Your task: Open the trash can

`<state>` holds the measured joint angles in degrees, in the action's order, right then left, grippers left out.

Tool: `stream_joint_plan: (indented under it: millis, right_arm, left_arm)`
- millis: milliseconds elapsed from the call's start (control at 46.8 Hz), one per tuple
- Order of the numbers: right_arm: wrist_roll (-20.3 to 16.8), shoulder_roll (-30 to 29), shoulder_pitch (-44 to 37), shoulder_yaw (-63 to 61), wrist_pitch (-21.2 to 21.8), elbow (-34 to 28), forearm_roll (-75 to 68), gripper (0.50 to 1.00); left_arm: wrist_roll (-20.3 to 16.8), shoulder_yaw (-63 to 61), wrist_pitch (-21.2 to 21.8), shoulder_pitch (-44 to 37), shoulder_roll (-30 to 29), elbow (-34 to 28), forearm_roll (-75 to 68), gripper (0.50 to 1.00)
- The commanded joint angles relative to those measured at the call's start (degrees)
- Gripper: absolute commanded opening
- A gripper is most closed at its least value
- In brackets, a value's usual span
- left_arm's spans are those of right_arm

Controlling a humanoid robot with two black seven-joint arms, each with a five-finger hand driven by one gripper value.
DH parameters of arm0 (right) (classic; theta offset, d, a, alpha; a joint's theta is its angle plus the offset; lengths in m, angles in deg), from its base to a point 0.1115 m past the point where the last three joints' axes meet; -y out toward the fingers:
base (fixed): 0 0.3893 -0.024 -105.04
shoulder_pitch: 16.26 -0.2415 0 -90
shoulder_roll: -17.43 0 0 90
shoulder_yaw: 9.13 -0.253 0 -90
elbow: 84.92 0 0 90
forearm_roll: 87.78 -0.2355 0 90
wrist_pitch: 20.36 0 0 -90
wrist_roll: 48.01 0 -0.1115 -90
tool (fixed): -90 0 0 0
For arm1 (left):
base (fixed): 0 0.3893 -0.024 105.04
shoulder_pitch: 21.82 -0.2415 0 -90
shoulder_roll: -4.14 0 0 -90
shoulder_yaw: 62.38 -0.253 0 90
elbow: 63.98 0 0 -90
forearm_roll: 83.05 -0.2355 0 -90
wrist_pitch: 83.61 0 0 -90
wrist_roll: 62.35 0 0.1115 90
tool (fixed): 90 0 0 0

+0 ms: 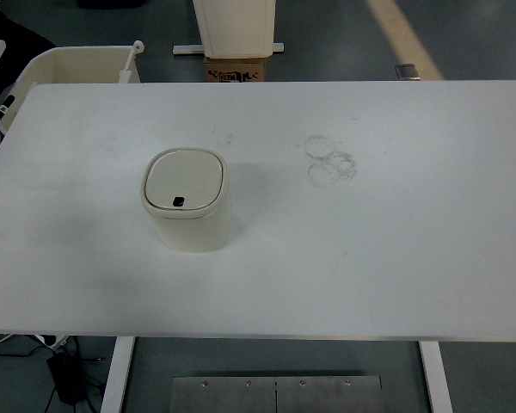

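Observation:
A small cream trash can (187,202) stands upright on the white table (370,258), left of the middle. Its flat lid (185,179) is down, with a small dark button (178,202) at the near edge of the lid. A black arm and hand show at the upper left edge of the top view.
A cream open bin (77,64) stands on the floor beyond the table's far left corner. A cardboard box (236,69) and a white stand (235,26) sit behind the far edge. Faint ring marks (329,161) stain the tabletop right of the can. Cables (34,348) lie under the near left corner.

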<state>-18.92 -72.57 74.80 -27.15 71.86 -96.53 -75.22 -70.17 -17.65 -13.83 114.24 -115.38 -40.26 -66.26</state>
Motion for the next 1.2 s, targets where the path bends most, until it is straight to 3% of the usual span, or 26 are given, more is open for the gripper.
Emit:
stream_joint_plan:
  millis: [0,1176]
  right_arm:
    - [0.0,0.0,0.0,0.0,0.0,-0.1,0.0,0.991]
    - [-0.1,0.0,0.0,0.1,0.0,0.0,0.1,0.991]
  left_arm:
    - [0.0,0.0,0.0,0.0,0.0,0.0,0.0,1.0]
    - [0.0,0.1,0.4,0.1,0.3,0.0,0.1,1.0]
